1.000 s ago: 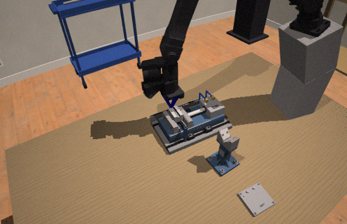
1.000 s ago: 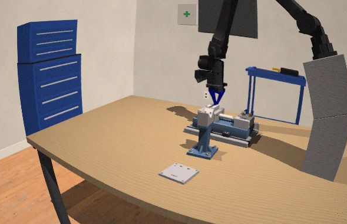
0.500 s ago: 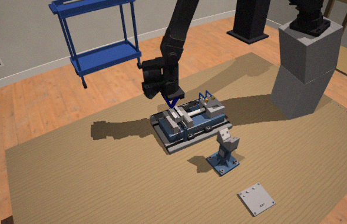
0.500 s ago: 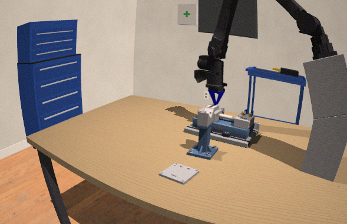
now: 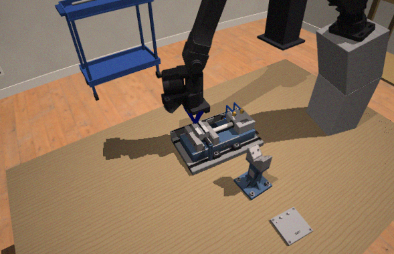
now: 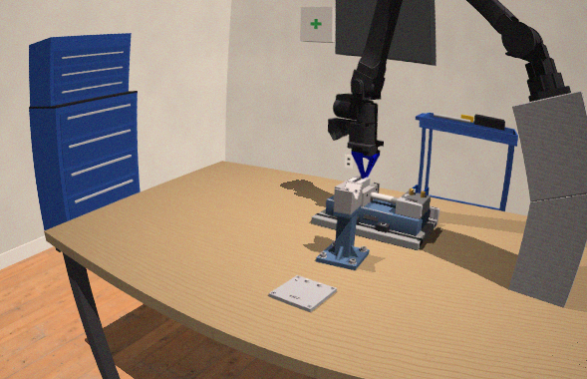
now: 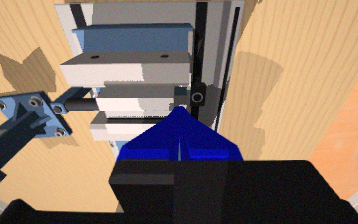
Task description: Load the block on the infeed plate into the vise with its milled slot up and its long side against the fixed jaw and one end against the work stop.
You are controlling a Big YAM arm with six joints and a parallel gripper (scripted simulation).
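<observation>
The part (image 5: 198, 129) (image 7: 135, 104) lies between the vise's open jaws, long side along them. In the wrist view the fixed jaw (image 7: 127, 75) (image 5: 194, 138) is close beside it; whether they touch is unclear. The moving jaw (image 7: 127, 131) (image 5: 213, 134) stands apart on the other side. The work stop (image 7: 81, 104) meets or nearly meets the part's left end. The low bars are mostly hidden and the slot cannot be made out surely. My gripper (image 5: 194, 122) (image 6: 364, 177) (image 7: 179, 112) is shut and empty, tips at the part's opposite end.
The V-block (image 5: 259, 160) (image 6: 346, 199) stands on a blue post beside the vise. The infeed plate (image 5: 291, 225) (image 6: 303, 294) holds no part. The air cylinder (image 5: 240, 123) (image 6: 413, 205) is at the vise's far end, with blue hoses. A grey pedestal (image 5: 348, 67) (image 6: 555, 199) stands beyond it.
</observation>
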